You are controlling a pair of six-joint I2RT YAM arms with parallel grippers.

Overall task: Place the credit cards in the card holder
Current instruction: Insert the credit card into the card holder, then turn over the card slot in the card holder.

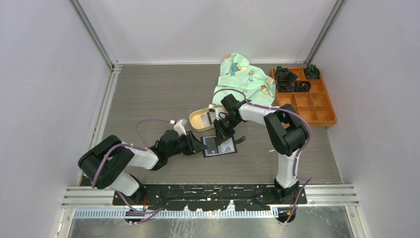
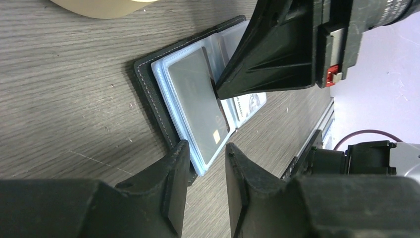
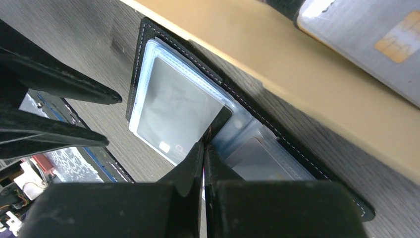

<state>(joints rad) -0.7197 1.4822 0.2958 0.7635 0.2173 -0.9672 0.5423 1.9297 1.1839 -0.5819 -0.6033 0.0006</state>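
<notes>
The card holder [image 1: 213, 147] lies open on the table, black with clear sleeves. In the left wrist view a grey credit card [image 2: 195, 96] sits in its left sleeve; it also shows in the right wrist view [image 3: 173, 111]. My right gripper [image 3: 204, 146] is shut at the holder's middle fold, with a thin pale sliver of a card between its fingers. A pale printed card [image 2: 250, 103] shows under it. My left gripper [image 2: 207, 146] is open, its tips at the holder's [image 2: 148, 84] near left corner. Another card [image 3: 366, 39] lies in the tan tray [image 3: 297, 74].
The tan oval tray [image 1: 194, 121] stands just behind the holder. A green printed cloth [image 1: 242, 77] lies at the back. An orange compartment box [image 1: 307, 101] with dark items stands at the back right. Both arms crowd the table's middle.
</notes>
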